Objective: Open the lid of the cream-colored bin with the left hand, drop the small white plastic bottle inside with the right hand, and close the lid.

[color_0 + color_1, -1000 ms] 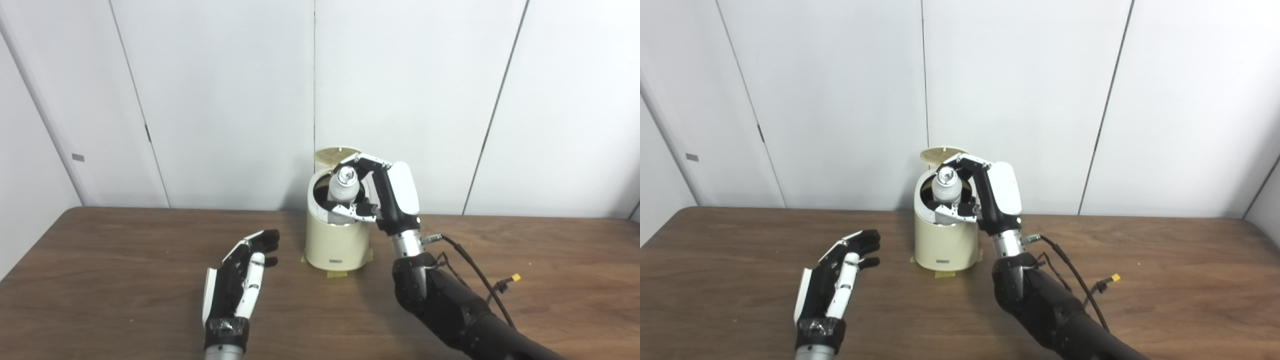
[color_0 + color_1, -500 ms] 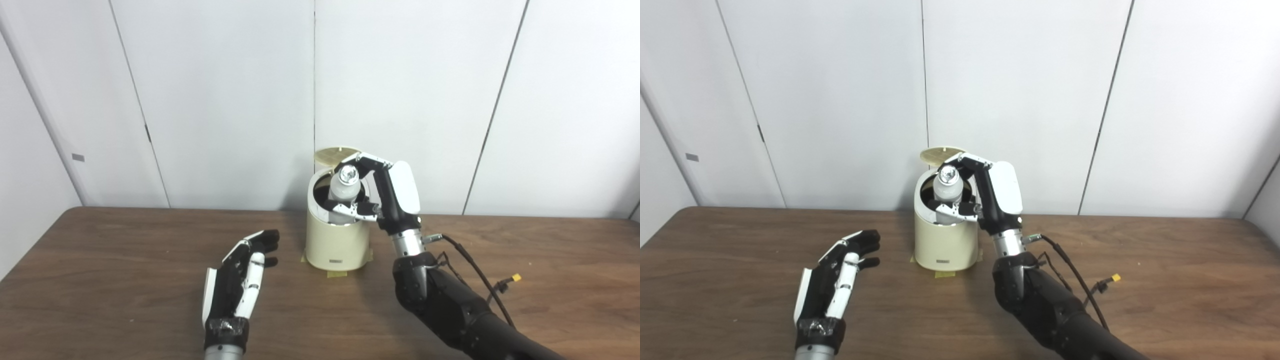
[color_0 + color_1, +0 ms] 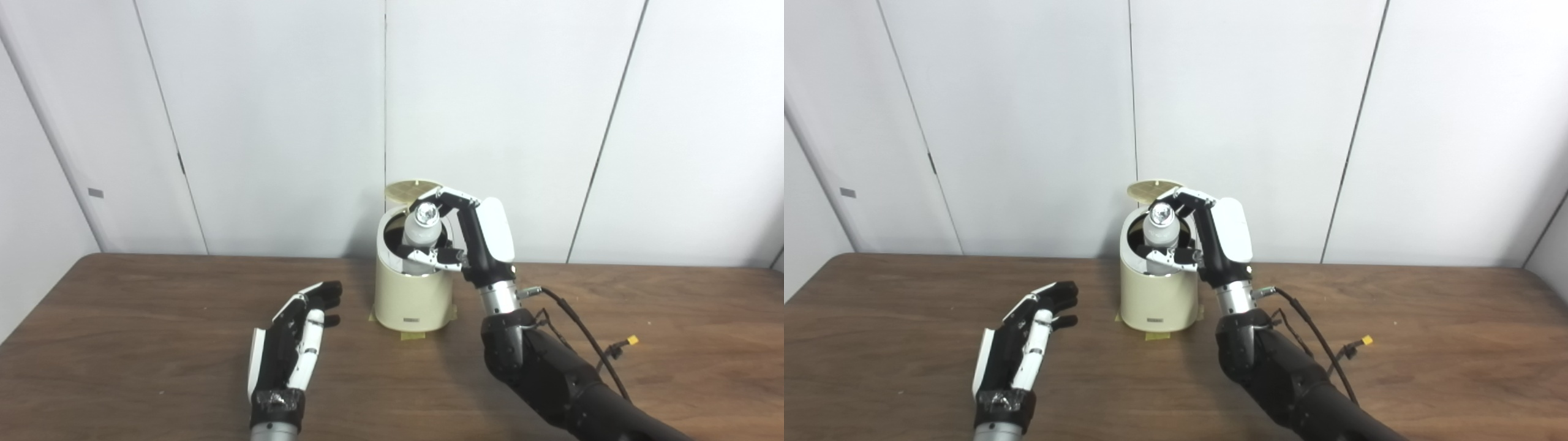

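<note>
Right hand [image 3: 474, 236], fingers clamped on the upright white plastic bottle [image 3: 421, 229], holds it directly over the open cream-colored bin [image 3: 411, 297]; left hand [image 3: 294, 340] lies with fingers apart.

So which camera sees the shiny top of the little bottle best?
The left eye view: the bottle's shiny top faces it, a bit larger, above the open bin. The right eye view shows the same top, slightly smaller.

The bin [image 3: 411, 294] stands near the worktop's [image 3: 122, 343] far edge, lid [image 3: 411, 188] raised behind it. The bottle [image 3: 421, 231] sits over its mouth, in the right hand [image 3: 471, 236]. The left hand [image 3: 294, 334] lies left of the bin, toward the near edge.
</note>
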Robot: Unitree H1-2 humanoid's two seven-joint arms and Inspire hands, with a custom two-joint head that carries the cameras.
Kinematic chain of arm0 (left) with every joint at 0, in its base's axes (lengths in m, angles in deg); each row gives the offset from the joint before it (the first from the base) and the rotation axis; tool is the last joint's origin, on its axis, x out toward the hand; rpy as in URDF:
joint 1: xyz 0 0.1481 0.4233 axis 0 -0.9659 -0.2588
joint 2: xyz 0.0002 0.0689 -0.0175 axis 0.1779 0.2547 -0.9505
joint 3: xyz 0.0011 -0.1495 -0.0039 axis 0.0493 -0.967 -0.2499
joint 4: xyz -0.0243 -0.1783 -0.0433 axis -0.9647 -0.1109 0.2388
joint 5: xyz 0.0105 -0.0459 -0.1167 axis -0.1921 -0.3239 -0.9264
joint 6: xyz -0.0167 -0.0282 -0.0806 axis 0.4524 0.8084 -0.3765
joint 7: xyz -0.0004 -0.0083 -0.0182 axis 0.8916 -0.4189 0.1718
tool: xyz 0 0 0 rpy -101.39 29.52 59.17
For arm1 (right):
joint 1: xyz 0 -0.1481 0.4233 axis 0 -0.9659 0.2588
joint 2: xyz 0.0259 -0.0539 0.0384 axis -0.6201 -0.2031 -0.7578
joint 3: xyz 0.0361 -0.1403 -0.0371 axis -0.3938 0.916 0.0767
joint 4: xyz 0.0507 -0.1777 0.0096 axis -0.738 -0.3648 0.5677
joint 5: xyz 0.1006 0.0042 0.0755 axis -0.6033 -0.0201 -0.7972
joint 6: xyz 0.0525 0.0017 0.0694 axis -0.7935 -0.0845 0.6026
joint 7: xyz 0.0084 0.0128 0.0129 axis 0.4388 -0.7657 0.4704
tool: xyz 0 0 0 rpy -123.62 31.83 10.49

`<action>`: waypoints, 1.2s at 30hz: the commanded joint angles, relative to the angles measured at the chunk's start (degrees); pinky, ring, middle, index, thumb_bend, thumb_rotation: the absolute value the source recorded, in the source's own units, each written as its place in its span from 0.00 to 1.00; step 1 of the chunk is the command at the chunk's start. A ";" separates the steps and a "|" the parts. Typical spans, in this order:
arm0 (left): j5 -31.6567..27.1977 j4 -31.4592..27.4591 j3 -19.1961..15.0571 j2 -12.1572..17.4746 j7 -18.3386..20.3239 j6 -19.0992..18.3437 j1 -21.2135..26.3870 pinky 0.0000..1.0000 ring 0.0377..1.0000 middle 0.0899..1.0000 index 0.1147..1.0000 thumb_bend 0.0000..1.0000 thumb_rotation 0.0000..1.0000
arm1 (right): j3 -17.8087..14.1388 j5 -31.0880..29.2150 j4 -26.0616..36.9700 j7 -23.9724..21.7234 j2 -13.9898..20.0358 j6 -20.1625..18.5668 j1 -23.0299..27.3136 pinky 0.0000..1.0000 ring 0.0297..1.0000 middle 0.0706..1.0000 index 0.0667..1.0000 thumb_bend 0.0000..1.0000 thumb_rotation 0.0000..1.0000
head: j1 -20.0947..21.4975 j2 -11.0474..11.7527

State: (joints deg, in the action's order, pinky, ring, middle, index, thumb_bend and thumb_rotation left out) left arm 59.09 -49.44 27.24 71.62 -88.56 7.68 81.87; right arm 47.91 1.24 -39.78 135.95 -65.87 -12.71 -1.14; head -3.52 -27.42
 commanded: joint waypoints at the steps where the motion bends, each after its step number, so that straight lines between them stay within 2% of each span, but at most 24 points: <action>1: 0.24 -1.53 0.41 -0.18 0.15 1.38 1.54 0.71 0.77 0.73 0.69 0.20 0.70 | -0.55 0.77 1.17 1.25 0.10 1.00 2.63 0.48 0.54 0.55 0.46 0.52 0.13 | -0.08 -0.07; 8: 0.19 -1.31 0.39 -0.08 0.19 1.69 1.62 0.70 0.76 0.73 0.68 0.19 0.69 | -0.93 0.68 1.38 0.68 0.13 1.00 2.40 0.49 0.56 0.56 0.46 0.52 0.14 | 0.00 -0.04; 9: 0.11 -1.32 0.39 -0.06 0.23 1.72 1.62 0.70 0.76 0.73 0.68 0.19 0.69 | -0.98 0.66 1.46 0.65 0.13 1.00 2.33 0.49 0.56 0.56 0.53 0.76 0.11 | 0.02 -0.05; 10: 0.05 -1.31 0.37 -0.07 0.23 1.76 1.61 0.70 0.76 0.73 0.68 0.19 0.69 | -1.04 0.61 1.53 0.55 0.12 1.00 2.27 0.49 0.56 0.56 0.55 0.84 0.10 | 0.04 -0.04; 13: 0.10 -1.31 0.38 -0.10 0.18 1.72 1.59 0.70 0.76 0.73 0.68 0.19 0.69 | -1.19 0.35 1.81 0.26 0.14 1.00 2.08 0.50 0.56 0.57 0.57 0.93 0.10 | 0.05 -0.04; 24: 0.20 -1.14 0.49 0.15 0.34 1.94 1.50 0.70 0.76 0.73 0.68 0.20 0.69 | -0.87 0.95 2.16 0.60 0.42 1.00 1.91 0.50 0.57 0.57 0.58 0.93 0.15 | 0.16 -0.04; 36: -0.05 -1.23 0.50 0.09 0.35 1.70 1.55 0.69 0.76 0.73 0.69 0.20 0.69 | -1.18 0.66 2.78 0.90 0.42 1.00 1.51 0.50 0.56 0.57 0.58 0.92 0.15 | 0.27 0.00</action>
State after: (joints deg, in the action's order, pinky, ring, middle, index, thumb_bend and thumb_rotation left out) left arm 59.06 -49.40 27.30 71.96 -88.45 7.69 81.87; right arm 47.75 1.92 -39.22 135.90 -65.83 -12.71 -1.50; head -3.16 -27.33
